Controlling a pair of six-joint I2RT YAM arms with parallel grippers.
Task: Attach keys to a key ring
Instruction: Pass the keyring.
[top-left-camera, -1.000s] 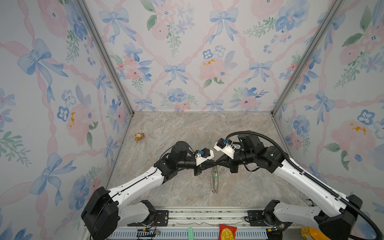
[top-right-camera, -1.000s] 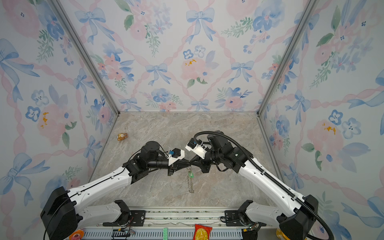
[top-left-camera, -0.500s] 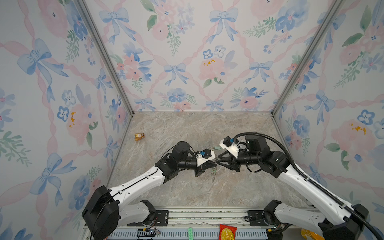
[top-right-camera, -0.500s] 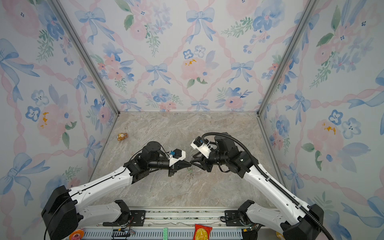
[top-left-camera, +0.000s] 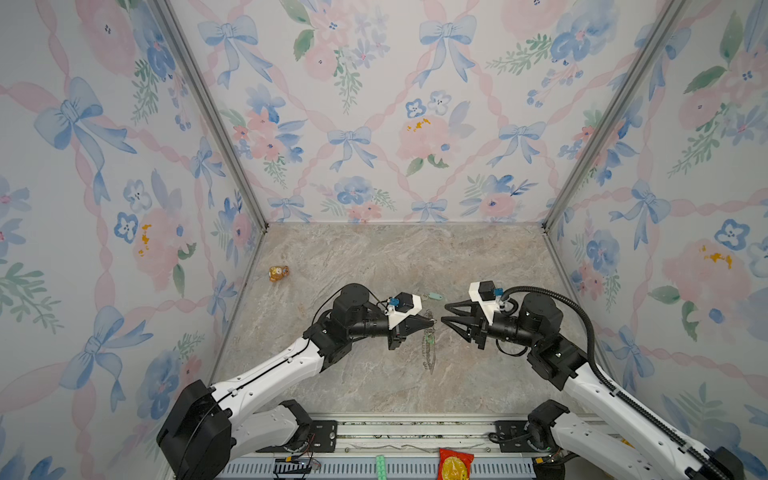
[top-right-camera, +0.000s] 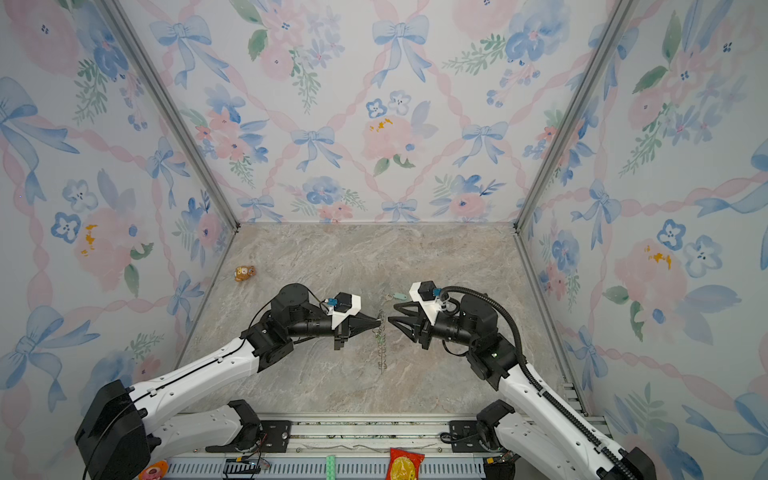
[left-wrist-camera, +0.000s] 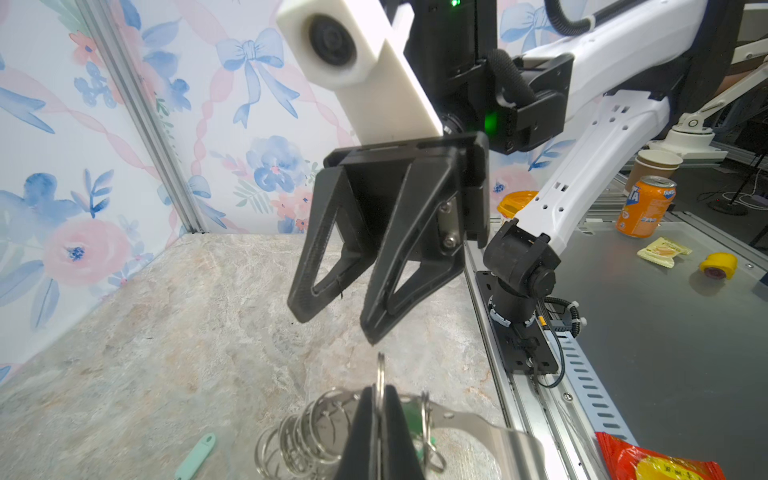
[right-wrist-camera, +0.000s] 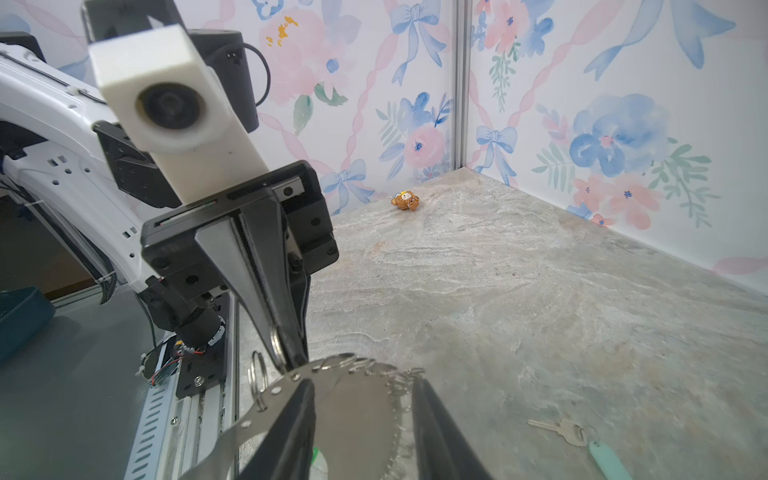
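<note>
My left gripper (top-left-camera: 432, 322) (top-right-camera: 379, 321) is shut on one small silver ring of the key ring (top-left-camera: 428, 351) (top-right-camera: 380, 347). The hoop hangs edge-on below its tips, above the table. In the left wrist view the pinched ring stands up between my fingertips (left-wrist-camera: 365, 405), with the grey band (left-wrist-camera: 478, 422) behind. A bright green key (left-wrist-camera: 415, 413) shows among the rings. My right gripper (top-left-camera: 444, 313) (right-wrist-camera: 361, 386) is open, tips just short of the hoop, holding nothing. The mint-tagged key (top-left-camera: 434, 296) (right-wrist-camera: 575, 432) lies on the table beyond.
An orange-brown bear figurine (top-left-camera: 278, 273) (right-wrist-camera: 405, 200) lies by the left wall. Floral walls close in three sides of the marble table (top-left-camera: 374, 257). A red snack packet (top-left-camera: 455, 463) sits on the front rail.
My right gripper has opened and drawn back to the right, away from the left gripper. The left gripper stays shut on the ring, and the hoop hangs from it alone.
</note>
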